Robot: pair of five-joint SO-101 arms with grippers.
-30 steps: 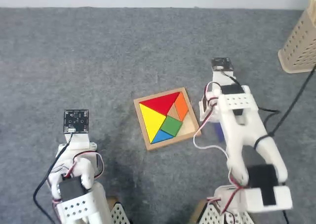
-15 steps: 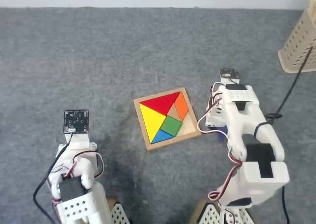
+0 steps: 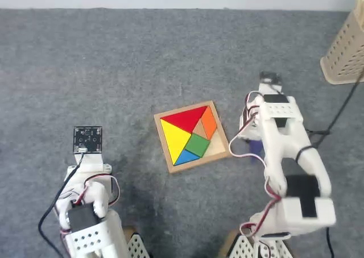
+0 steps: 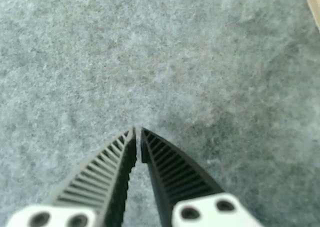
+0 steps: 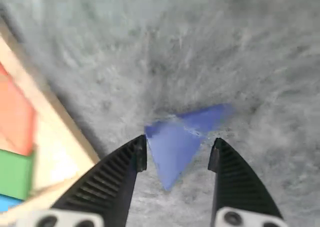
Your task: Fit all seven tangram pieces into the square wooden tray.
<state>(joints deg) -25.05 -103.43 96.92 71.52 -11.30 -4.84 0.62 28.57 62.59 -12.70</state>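
Note:
The square wooden tray [image 3: 165,155] lies mid-table and holds red [image 3: 185,119], yellow [image 3: 173,138], orange [image 3: 209,123], green [image 3: 197,145] and small blue [image 3: 185,157] pieces. A blue-violet triangle [image 3: 256,149] lies on the carpet just right of the tray, partly under the right arm [image 3: 278,133]. In the right wrist view my right gripper [image 5: 178,143] is open, its fingers on either side of that triangle [image 5: 172,149], with the tray's edge [image 5: 55,122] close by. My left gripper [image 4: 137,133] is shut over bare carpet at the near left.
A beige perforated container [image 3: 344,48] stands at the far right corner. Grey carpet covers the table, with wide free room at the far side and the left. A corner of wood [image 4: 316,2] shows in the left wrist view.
The right arm has shifted to the right, away from the tray, and now sits over the blue-violet triangle. The left arm has not moved.

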